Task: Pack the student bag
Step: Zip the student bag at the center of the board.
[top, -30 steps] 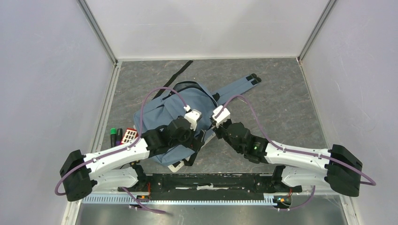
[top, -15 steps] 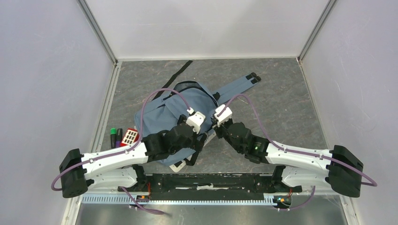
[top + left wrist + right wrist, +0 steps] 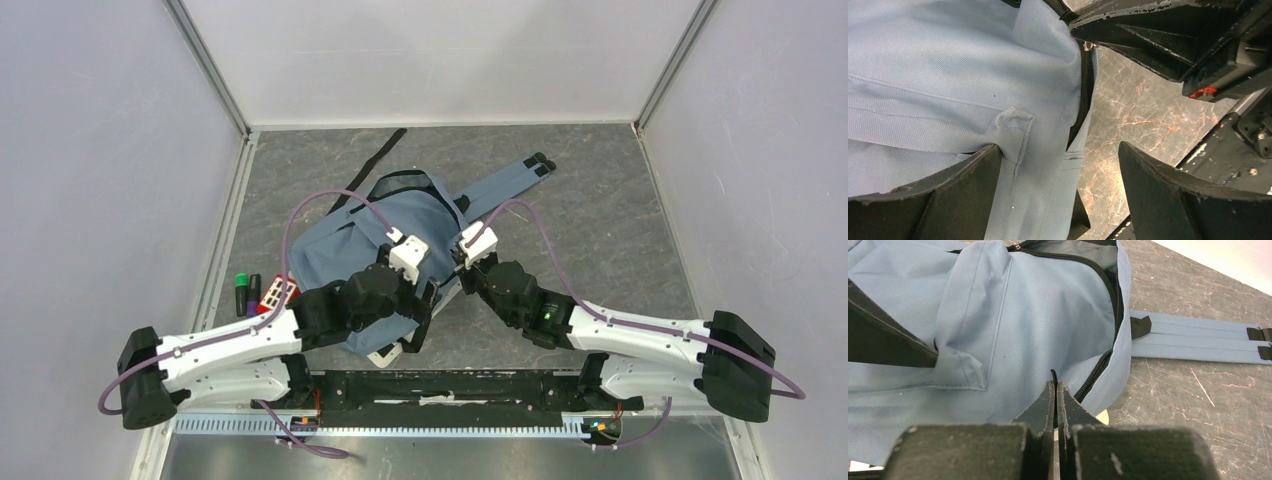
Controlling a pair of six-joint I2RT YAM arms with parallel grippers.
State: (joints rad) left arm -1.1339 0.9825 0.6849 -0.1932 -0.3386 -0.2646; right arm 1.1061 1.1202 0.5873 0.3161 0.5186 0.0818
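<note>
Bag position: student bag (image 3: 340, 245) lies slumped on the grey marbled table (image 3: 600, 220), just left of centre. The cloth is a soft twill weave, creased, with a black coil zip (image 3: 1084, 95) curving along its edge. Two flat blue shoulder straps (image 3: 1198, 340) stretch out on the table.

Left gripper (image 3: 1058, 165): fingers spread wide over the fabric beside the zip, holding nothing.

Right gripper (image 3: 1054, 390): fingers pressed together, pinching a thin black pull tab (image 3: 1053, 374) at the zip line.

Green and dark markers (image 3: 243, 292) lie left of the bag.
</note>
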